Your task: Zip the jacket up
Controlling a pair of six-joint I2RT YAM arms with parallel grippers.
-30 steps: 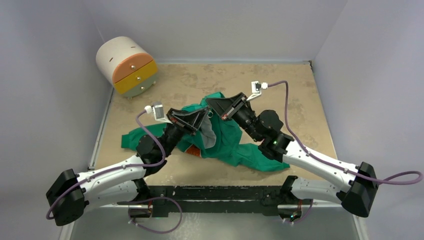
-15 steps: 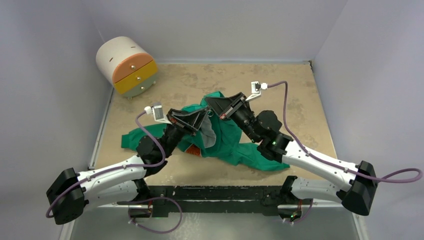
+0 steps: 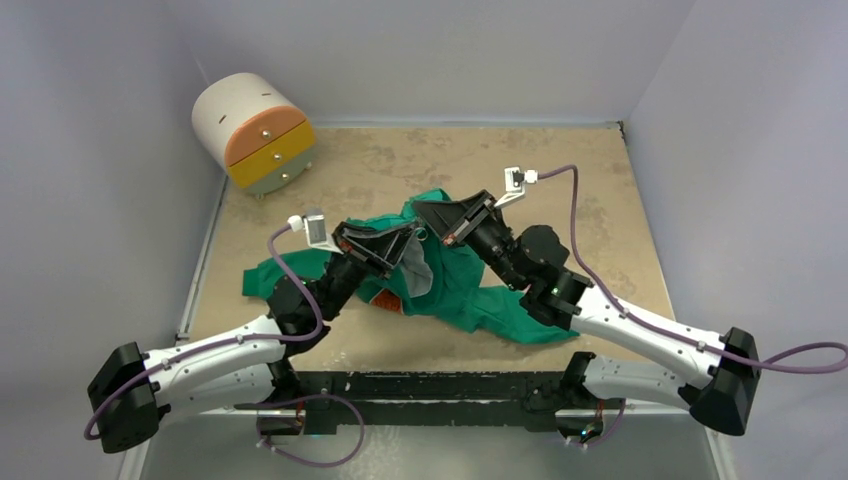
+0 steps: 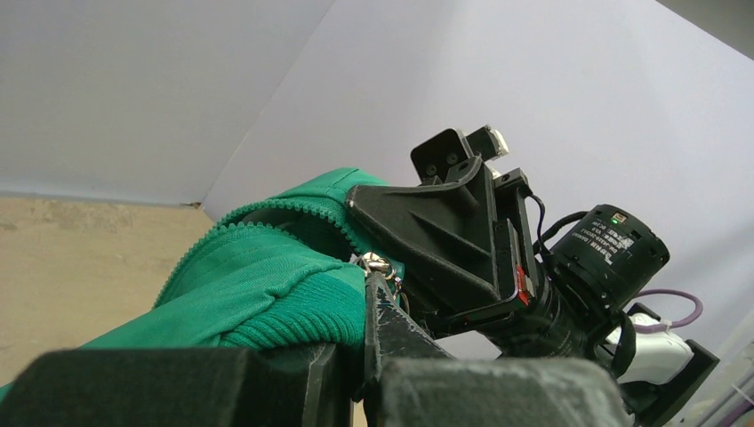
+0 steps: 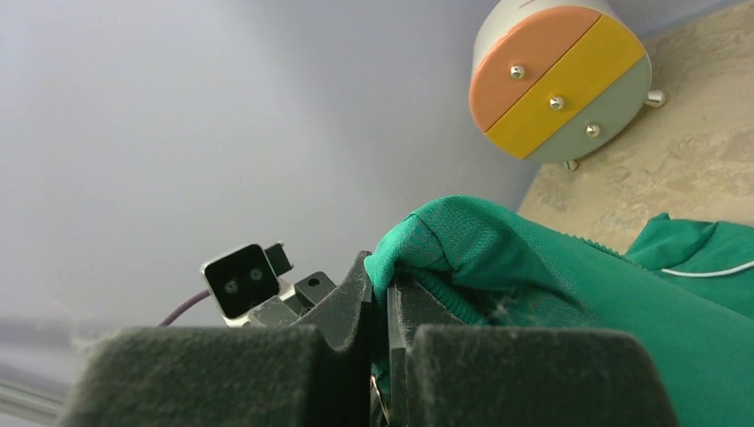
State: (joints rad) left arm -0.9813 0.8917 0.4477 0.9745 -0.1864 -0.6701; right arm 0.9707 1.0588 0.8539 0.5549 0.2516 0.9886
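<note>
I had the left gripper [image 3: 408, 240] and right gripper [image 3: 424, 211] each pinching a jacket [image 3: 465, 282] front edge, close together, seemingly to mate the zipper.

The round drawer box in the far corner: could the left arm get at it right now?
Probably not yet. The left tool is shut on the jacket, so it would have to let go first. Otherwise only bare table lies between it and the drawer box.

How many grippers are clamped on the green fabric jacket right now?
2. The left gripper pinches the ribbed edge of the green fabric jacket, beside the metal zipper pull. The right gripper pinches a fold of it facing the left one.
</note>
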